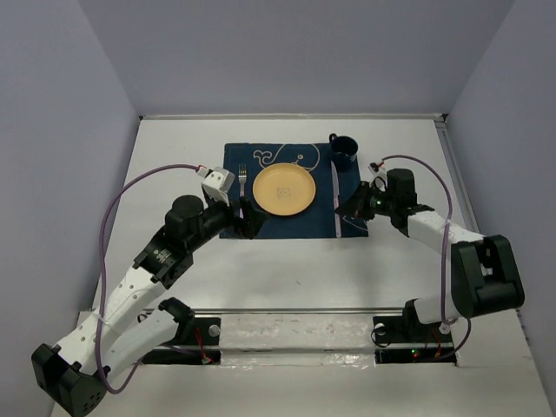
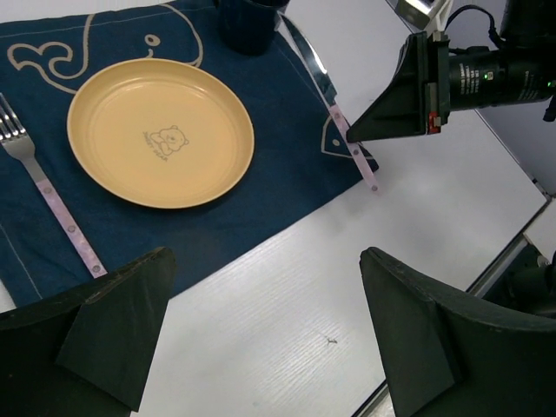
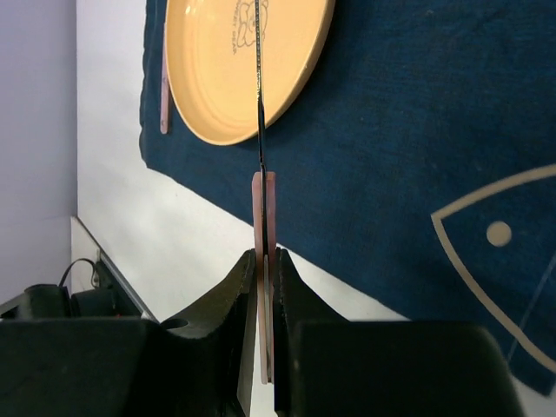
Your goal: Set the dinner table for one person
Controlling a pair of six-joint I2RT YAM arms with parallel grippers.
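The dinner table [image 1: 287, 269] is a white top with a navy whale placemat [image 1: 308, 221] on it. A yellow plate [image 1: 284, 190] sits mid-mat, a fork [image 1: 242, 178] lies to its left and a dark blue cup [image 1: 343, 150] stands at the far right corner. The knife [image 1: 334, 187] is held above the mat's right side. My right gripper [image 1: 349, 211] is shut on its pink handle [image 3: 264, 208], seen edge-on with the blade pointing toward the plate [image 3: 243, 61]. At the mat's near left corner my left gripper [image 1: 248, 221] hovers open and empty over bare table [image 2: 287, 295].
Pale lavender walls [image 1: 78, 130] close in the table on three sides. A metal rail [image 1: 295, 310] runs along the near edge between the arm bases. Purple cables [image 1: 117, 208] loop beside each arm.
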